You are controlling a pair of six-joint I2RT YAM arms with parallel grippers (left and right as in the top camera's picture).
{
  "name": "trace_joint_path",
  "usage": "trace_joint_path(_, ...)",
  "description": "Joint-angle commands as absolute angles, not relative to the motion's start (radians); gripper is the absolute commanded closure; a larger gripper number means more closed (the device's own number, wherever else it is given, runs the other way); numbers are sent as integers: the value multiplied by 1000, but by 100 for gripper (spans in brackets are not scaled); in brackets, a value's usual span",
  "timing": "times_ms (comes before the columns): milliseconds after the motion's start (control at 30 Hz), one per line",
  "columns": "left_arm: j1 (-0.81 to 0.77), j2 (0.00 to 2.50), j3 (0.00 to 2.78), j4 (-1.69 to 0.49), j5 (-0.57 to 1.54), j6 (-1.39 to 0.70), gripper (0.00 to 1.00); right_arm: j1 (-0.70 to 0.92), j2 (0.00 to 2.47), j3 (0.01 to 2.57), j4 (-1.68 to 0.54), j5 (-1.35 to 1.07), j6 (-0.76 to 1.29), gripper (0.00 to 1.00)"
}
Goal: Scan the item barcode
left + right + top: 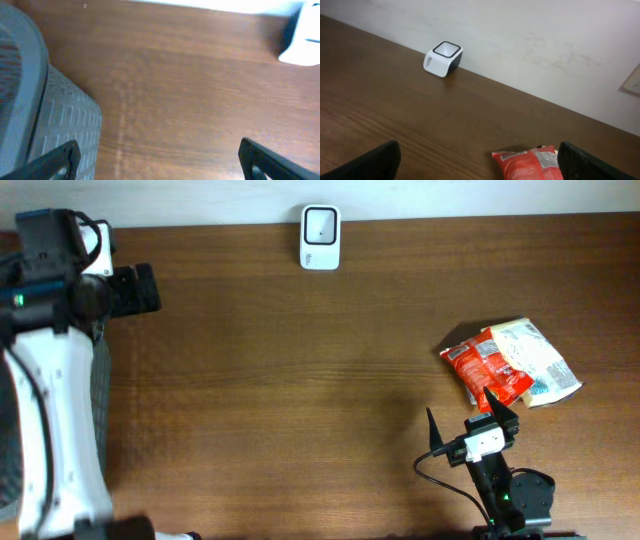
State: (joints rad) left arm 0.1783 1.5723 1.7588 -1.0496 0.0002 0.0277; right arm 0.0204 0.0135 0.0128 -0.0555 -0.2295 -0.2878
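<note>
Wide brown wooden bench (300, 400) fills the view, grain running left to right. Down the left edge comes the big white left arm (50, 410), bent over at the far-left corner with its head pointing right across the wood. The left fingers (55, 162) are spread wide with nothing between them, only bare bench. Under that arm sits a grey basket (30, 100) with a gridded wall, right below the left-hand fingertip in the wrist view.

Over to the near right, the smaller dark right arm (505, 495) rises from the bench edge, a black cable (445, 475) looping off its left side, its head aimed at the far wall (545, 45). The right fingers (600, 162) are also splayed wide and hold nothing.

Now the snack packets (510, 365): crumpled, a red one overlapping a cream one, lying flat on the right part of the bench just ahead of the right fingers. From above, one fingertip sits right at their near red edge; touching or not, I cannot tell. In the right wrist view the red one shows low in the frame between the two fingers, nearer the right-hand one. There is print on the red face, too small to read.

Smallest of all is the scanner (320, 237), a white box with a dark window at the far edge, centre, by the wall. The grey mark on its side is unreadable. It stands well apart from the packets.
</note>
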Motion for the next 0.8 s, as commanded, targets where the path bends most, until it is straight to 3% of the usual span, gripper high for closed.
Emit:
trace_joint_path(0,159,1377,1518,-876,9,43,1,28,3,6,-57,-232,-276,1)
trace_joint_path(300,157,801,536,-56,170,137,1,28,3,6,-57,-232,-276,1)
trace_joint_path(533,80,449,107,212,163,212,1,28,3,6,-57,-232,-276,1)
trace_joint_path(767,48,257,9,161,131,223,1,28,3,6,-57,-232,-276,1)
